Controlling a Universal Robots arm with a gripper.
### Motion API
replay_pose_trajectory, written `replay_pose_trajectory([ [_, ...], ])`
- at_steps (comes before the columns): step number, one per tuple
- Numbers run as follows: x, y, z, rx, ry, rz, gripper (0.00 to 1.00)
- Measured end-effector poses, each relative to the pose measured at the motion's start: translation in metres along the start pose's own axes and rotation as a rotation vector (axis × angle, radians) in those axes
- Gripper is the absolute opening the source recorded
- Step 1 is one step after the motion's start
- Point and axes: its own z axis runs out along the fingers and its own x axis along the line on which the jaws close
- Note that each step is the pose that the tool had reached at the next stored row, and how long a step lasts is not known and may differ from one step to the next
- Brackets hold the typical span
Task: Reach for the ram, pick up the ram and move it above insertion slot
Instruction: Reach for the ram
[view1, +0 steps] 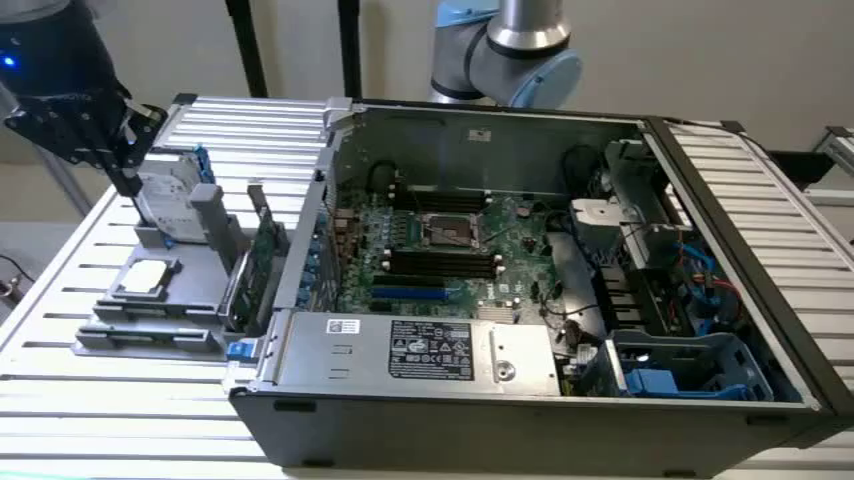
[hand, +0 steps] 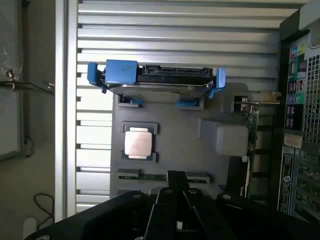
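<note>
While its fingers (hand: 167, 202) sit pressed together, the gripper (hand: 176, 180) hangs over the slatted metal counter (view1: 120, 410) beside the open case (view1: 400, 425). The ram (hand: 141, 176) stands on edge in the grey tray (hand: 175, 130) below.

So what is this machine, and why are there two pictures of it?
It is a robot arm working beside an open computer. One picture comes from a camera off the arm; the other from a camera on the arm's wrist, looking down past its gripper. On the slatted table sits a grey holder with parts: a hard drive in blue clips, a silver chip and the ram, a green stick. The gripper hangs over the holder; the ram stands there, not yet picked up. The long black slots inside the computer take ram.
</note>
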Motion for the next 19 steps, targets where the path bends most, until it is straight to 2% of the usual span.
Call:
replay_pose_trajectory([
  [14,-0.0003,-0.0003,-0.0001,0.0001,0.0001,0.000,0.11],
  [19,-0.0062,-0.0085,-0.0002,0.0000,0.0036,0.000,0.11],
])
